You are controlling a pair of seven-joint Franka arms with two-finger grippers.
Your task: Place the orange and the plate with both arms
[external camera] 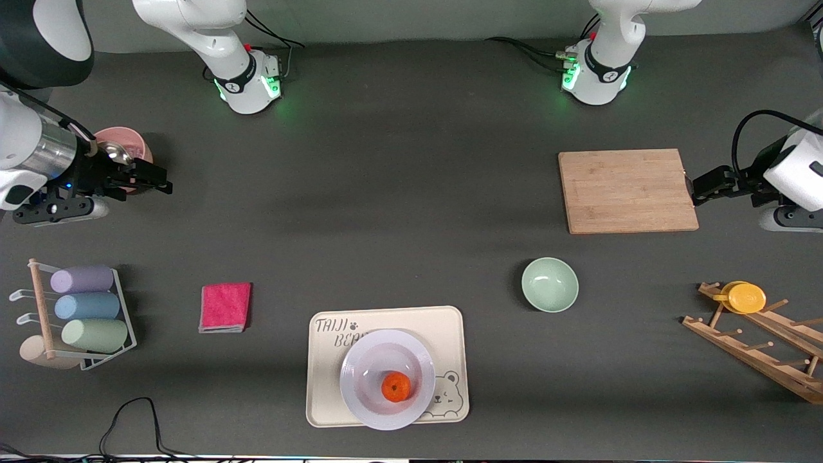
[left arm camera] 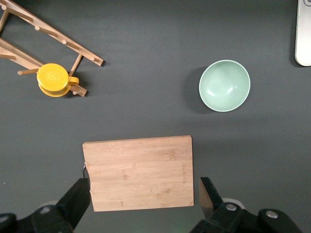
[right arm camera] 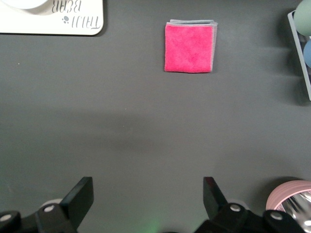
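Observation:
The orange [external camera: 396, 387] lies in the white plate [external camera: 353, 399]. The plate rests on the cream bear tray [external camera: 325, 360] near the front edge of the table. My left gripper [external camera: 696, 190] is open and empty, in the air over the edge of the wooden cutting board [external camera: 627, 191] at the left arm's end; in the left wrist view its gripper [left arm camera: 144, 192] is over the board [left arm camera: 138, 172]. My right gripper [external camera: 157, 178] is open and empty over bare table at the right arm's end, as the right wrist view [right arm camera: 146, 193] shows. Both are well away from the plate.
A pale green bowl [external camera: 550, 284] stands between board and tray. A wooden rack [external camera: 759, 347] carries a yellow mug [external camera: 744, 298]. A pink cloth [external camera: 225, 307], a rack of cups [external camera: 90, 308] and a pink bowl [external camera: 125, 149] are at the right arm's end.

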